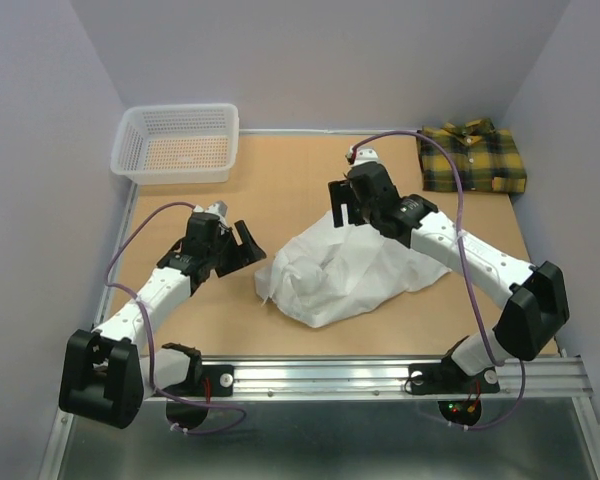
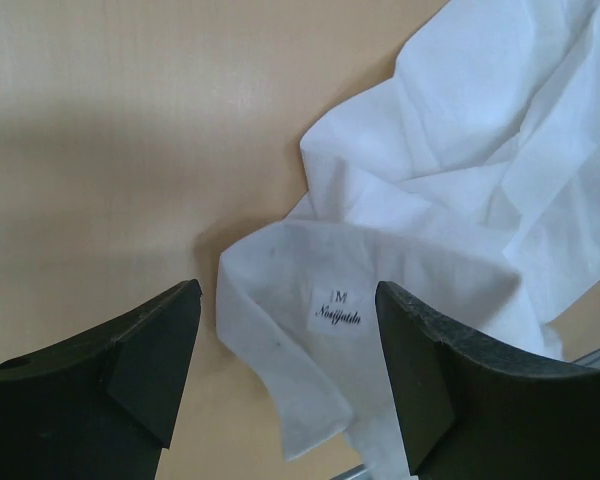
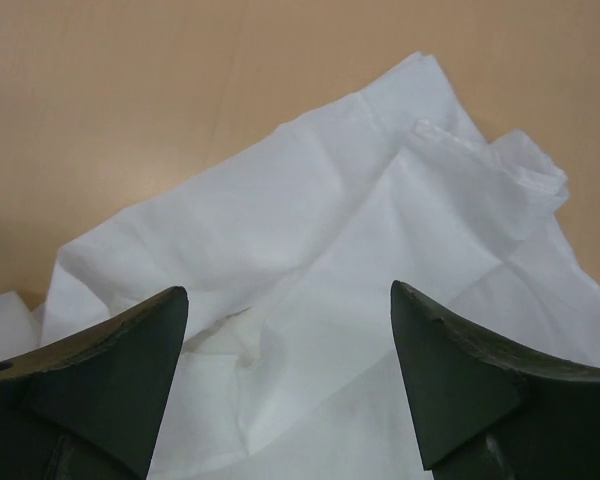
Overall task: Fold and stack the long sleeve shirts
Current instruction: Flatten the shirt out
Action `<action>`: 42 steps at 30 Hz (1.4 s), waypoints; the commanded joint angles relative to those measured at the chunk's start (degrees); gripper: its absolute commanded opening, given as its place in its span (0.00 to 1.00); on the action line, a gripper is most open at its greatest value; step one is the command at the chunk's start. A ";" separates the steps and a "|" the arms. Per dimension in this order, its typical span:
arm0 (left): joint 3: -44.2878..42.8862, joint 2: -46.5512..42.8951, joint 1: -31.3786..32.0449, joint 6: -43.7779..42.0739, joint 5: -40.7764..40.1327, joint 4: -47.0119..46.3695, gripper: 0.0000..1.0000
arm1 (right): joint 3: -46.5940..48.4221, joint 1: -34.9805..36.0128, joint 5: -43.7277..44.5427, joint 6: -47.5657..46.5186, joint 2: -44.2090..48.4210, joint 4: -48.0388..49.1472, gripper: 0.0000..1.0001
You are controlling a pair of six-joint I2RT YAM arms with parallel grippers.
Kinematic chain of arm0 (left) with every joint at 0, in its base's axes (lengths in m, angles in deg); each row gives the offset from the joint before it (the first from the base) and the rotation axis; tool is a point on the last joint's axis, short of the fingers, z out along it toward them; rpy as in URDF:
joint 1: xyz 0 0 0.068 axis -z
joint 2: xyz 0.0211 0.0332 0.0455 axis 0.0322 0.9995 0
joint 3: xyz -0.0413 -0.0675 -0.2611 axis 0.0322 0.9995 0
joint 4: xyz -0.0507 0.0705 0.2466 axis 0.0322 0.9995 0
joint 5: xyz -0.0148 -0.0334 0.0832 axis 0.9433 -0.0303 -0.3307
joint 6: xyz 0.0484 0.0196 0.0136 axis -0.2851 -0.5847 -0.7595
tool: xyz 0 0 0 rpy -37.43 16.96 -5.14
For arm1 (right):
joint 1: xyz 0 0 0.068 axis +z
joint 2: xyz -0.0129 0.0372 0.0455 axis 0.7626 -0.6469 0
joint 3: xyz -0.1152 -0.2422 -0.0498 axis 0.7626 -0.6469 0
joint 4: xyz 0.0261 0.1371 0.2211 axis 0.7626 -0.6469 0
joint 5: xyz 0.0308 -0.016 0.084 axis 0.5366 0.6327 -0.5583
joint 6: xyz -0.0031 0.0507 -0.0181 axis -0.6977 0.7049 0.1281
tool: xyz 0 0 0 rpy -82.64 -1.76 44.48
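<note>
1. Both pairs of my jaws stand spread, with nothing between them. My left jaws hover low over the table (image 1: pixel 280 180) just left of the white shirt (image 1: pixel 340 270). My right jaws hang above its far edge.
2. That shirt lies mid-table as a crumpled heap, not yet flattened or folded. Its long axis runs roughly from near-left to far-right, so one end faces each of my arms.
3. The plaid shirt (image 1: pixel 473 158) sits folded in the far right corner, well apart from the heap. A basket (image 1: pixel 177 143) stands in the far left corner, away from both.
4. What the next move turns on: from my left wrist, the collar (image 2: pixel 335 308) with its size label lies straight ahead, in line with the gap of my left jaws, at the heap's left end. My left arm is clearly nearer to it.
5. From my right wrist I see layered white cloth below, with a doubled edge (image 3: pixel 520 165) to the far right. I cannot tell whether that edge is a cuff or a hem.
6. My judgement: the white shirt needs spreading first, so my left jaws should go to the collar and my right to an edge on the far right end. The risk is pinching several layers at once and dragging the bundle instead of opening it.
</note>
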 commanded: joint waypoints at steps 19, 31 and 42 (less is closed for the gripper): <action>-7.56 1.08 3.91 -2.42 9.84 -2.23 0.81 | -4.56 -25.90 -15.11 17.62 -8.50 9.51 0.86; -8.70 0.90 7.17 -4.71 11.52 1.29 0.82 | -3.59 -27.40 -22.15 15.87 -11.07 14.35 0.32; -8.70 -3.75 7.17 -3.31 5.37 4.54 0.82 | -10.79 -27.49 -15.04 13.32 14.93 7.07 0.01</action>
